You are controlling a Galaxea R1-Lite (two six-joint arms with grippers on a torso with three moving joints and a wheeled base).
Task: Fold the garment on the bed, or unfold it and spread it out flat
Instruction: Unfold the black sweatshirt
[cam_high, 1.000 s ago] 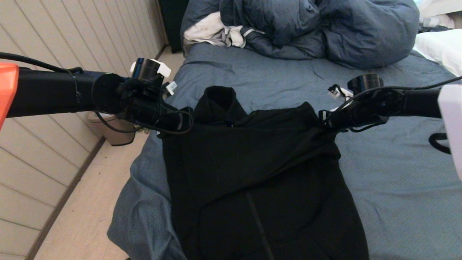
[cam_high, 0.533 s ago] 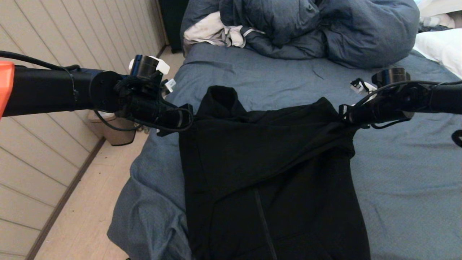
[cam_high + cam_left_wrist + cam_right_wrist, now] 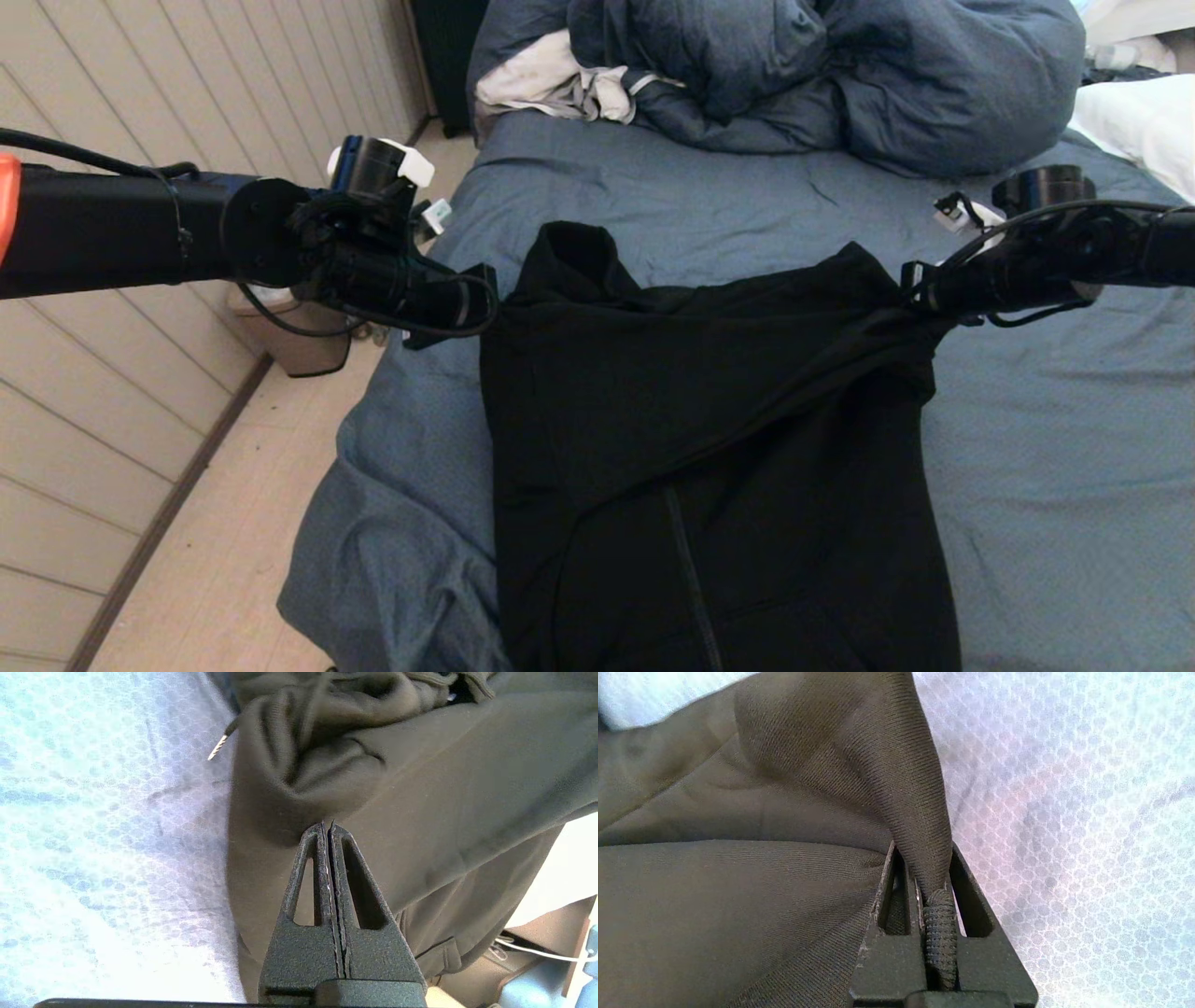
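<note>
The black hooded garment (image 3: 709, 420) lies on the bed (image 3: 1055, 448), held only by my right gripper, its zipper front running down toward the near edge. Its hood (image 3: 569, 257) stands up at the far left. My left gripper (image 3: 485, 303) is shut, its tips empty over the garment's left part (image 3: 280, 788), where the cloth puckers. My right gripper (image 3: 920, 294) is shut on the right corner, with a fold of the garment (image 3: 738, 882) and a ribbed seam (image 3: 941, 933) wedged between its fingers (image 3: 966, 891).
A puffy dark blue duvet (image 3: 840, 65) and a white-grey cloth (image 3: 541, 79) lie heaped at the bed's far end. A white pillow (image 3: 1139, 121) sits far right. Left of the bed are the wooden floor (image 3: 233, 523), a beige bin (image 3: 289, 345) and a panelled wall.
The right gripper has pulled the garment to the right across the bed. The left gripper stayed put, and the garment is no wider than before. Both grippers are still shut.
</note>
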